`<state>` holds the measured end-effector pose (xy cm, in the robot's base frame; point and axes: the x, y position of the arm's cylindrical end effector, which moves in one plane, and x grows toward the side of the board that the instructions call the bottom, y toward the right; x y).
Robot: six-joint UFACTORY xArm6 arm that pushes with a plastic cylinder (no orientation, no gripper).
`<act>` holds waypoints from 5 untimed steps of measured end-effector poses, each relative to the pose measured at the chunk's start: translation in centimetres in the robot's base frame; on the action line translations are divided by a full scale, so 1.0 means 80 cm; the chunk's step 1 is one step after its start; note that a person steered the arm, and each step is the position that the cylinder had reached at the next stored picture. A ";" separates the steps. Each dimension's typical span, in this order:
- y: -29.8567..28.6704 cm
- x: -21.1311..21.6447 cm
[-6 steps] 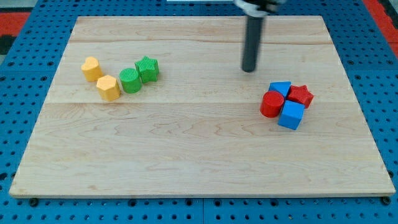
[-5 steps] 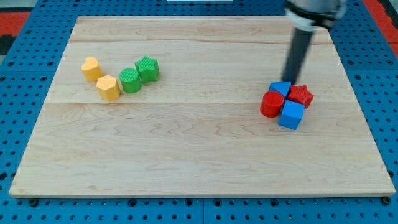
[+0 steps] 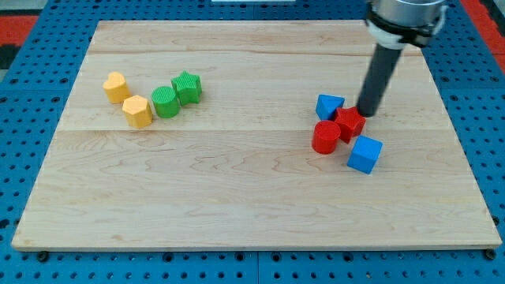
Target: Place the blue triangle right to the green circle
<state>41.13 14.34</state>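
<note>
The blue triangle [image 3: 329, 106] lies at the right part of the board, at the upper left of a small cluster. The green circle [image 3: 165, 102] stands far to the view's left, touching a green star [image 3: 187, 87]. My tip [image 3: 367, 113] rests just right of the blue triangle and against the upper right of the red star [image 3: 349, 122]. A red cylinder [image 3: 325, 137] sits below the triangle and a blue cube [image 3: 364, 154] lies at the cluster's lower right.
Two yellow blocks [image 3: 117, 87] [image 3: 137, 111] lie left of the green circle, the nearer one touching it. The wooden board [image 3: 252, 197] rests on a blue pegboard.
My tip swept from the board's upper middle to the right, then pushed down-left into the cluster. The blue triangle, red star and red cylinder slid left; the blue cube shifted slightly down-left.
</note>
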 end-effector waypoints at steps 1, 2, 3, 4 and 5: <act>-0.090 -0.004; -0.151 -0.025; -0.151 -0.039; -0.122 -0.062; -0.154 -0.080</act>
